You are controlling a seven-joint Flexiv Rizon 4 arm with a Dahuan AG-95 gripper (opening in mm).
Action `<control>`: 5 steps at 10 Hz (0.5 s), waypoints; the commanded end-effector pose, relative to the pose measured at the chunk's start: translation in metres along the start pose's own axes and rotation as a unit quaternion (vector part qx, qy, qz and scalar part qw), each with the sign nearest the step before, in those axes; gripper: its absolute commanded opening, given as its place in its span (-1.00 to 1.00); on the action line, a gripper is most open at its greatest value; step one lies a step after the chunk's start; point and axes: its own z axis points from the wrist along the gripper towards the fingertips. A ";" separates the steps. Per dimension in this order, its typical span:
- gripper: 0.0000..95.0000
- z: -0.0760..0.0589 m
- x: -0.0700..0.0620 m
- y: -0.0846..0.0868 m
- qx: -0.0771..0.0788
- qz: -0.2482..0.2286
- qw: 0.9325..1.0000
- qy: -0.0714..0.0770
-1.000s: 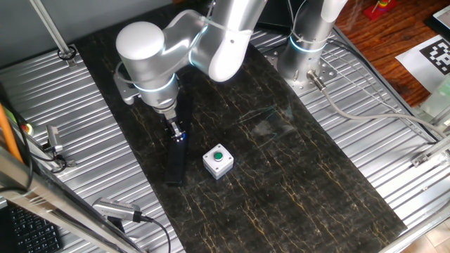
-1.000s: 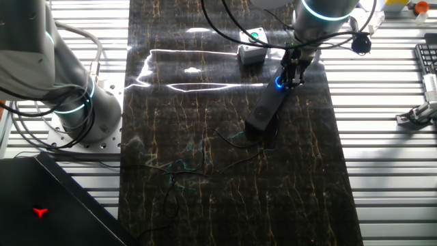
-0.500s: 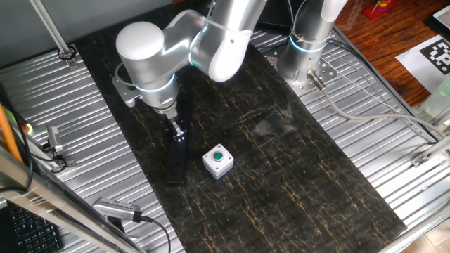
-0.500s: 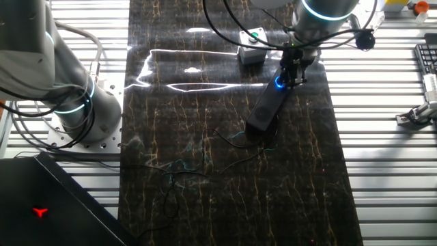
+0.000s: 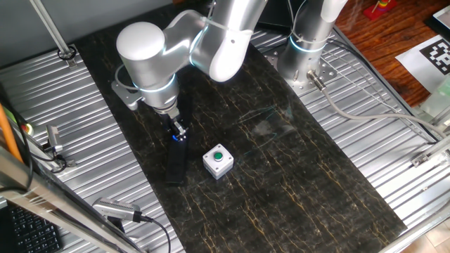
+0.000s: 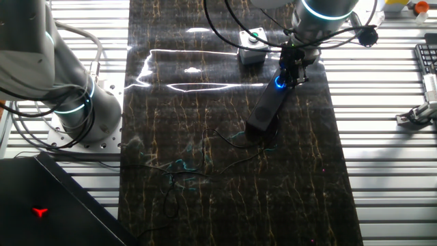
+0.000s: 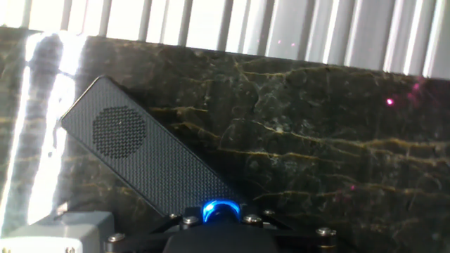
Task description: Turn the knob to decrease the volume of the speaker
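The speaker (image 5: 176,161) is a long black bar lying on the dark marbled mat; it also shows in the other fixed view (image 6: 266,111) and in the hand view (image 7: 140,158). The knob (image 7: 221,211), a small black dial with a glowing blue ring, sits near the middle of the speaker; its glow shows in both fixed views (image 5: 177,137) (image 6: 278,83). My gripper (image 5: 178,131) (image 6: 289,72) points straight down on the knob, its fingers close around it. In the hand view the gripper body hides the fingertips.
A white box with a green round button (image 5: 219,159) (image 6: 252,50) stands just beside the speaker. A second arm's base (image 6: 75,102) stands off the mat. Thin cables (image 6: 225,147) lie on the mat near the speaker's far end. Ribbed metal table (image 5: 70,105) surrounds the mat.
The wrist has rotated a little about the knob; the side fitting on the hand has swung slightly. The speaker and button box have not moved.
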 end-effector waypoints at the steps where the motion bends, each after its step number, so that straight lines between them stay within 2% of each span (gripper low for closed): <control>1: -0.60 0.001 0.000 0.000 0.000 -0.045 0.999 0.001; 5: -0.60 0.001 0.000 0.000 -0.001 -0.123 0.992 0.002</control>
